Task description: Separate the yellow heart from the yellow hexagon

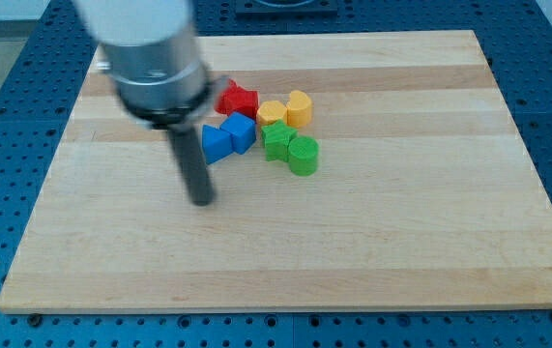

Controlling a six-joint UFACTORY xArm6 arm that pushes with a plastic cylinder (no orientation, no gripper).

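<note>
A: Where do the two yellows sit?

B: In the cluster above the board's middle. The small yellow heart-shaped block (299,107) lies at about three o'clock of the small yellow hexagon block (272,113), touching or nearly so; I can't make out a gap.

A: And my tip (202,200)?

B: Well apart, at roughly seven o'clock of the cluster, just below the blue blocks (227,138). It's a bare rod, no jaws, holding nothing.

A: How will the heart handle?

B: I'd judge it light, rigid and quick to slide or spin. Push its hexagon-facing flank, near mid-height, toward three o'clock.

A: The surroundings?

B: A smooth pale wooden board (401,232), open toward three o'clock. The red star-like block (238,99) sits at ten o'clock of the hexagon, the green blocks (290,147) at six, so entry is tight.
</note>
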